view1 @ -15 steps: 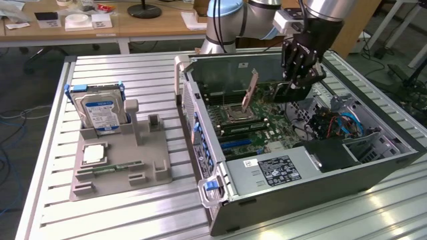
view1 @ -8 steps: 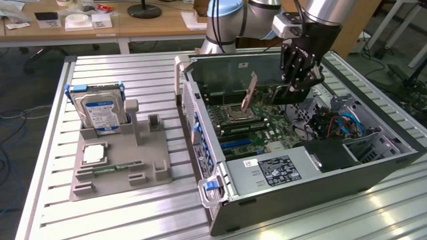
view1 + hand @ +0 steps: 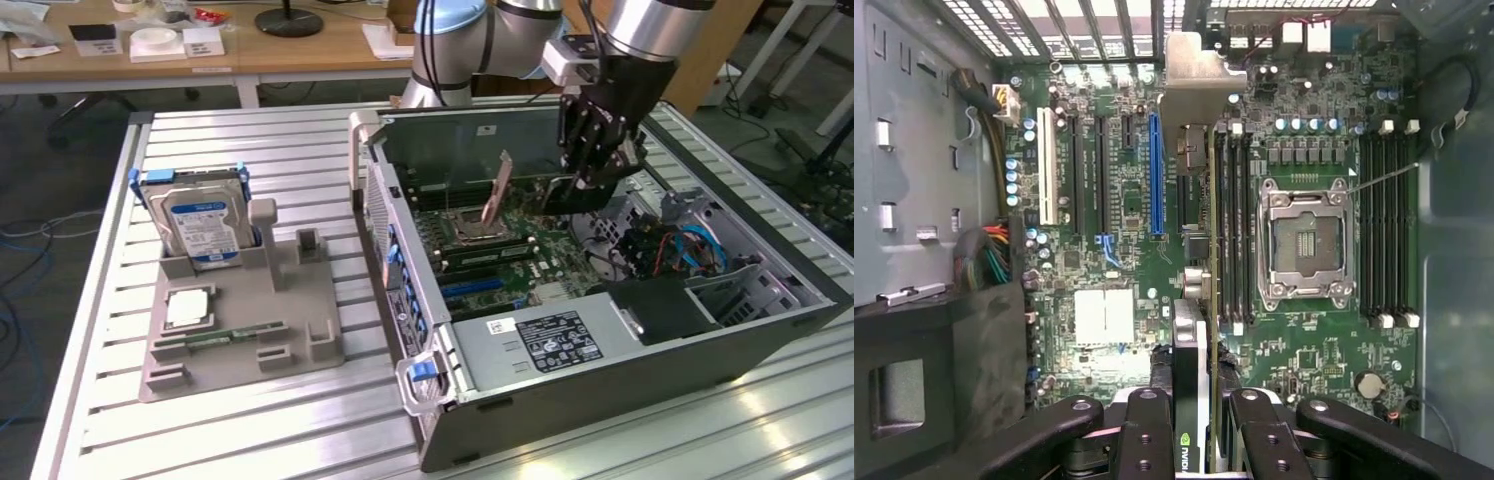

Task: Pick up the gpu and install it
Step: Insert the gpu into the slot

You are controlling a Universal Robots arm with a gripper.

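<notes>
Gripper [image 3: 1199, 428] clamped on the gpu [image 3: 1194, 345], which it holds edge-on over the motherboard [image 3: 1309, 365] inside the open computer case [image 3: 627, 350], near the blue slot [image 3: 1155, 175]; the case lies on the bench [image 3: 254, 430]

hard drive [image 3: 200, 225] — upright in grey holder [image 3: 254, 300] | memory stick [image 3: 220, 338] — on its long edge in holder | slatted metal table [image 3: 240, 150] beneath
</notes>
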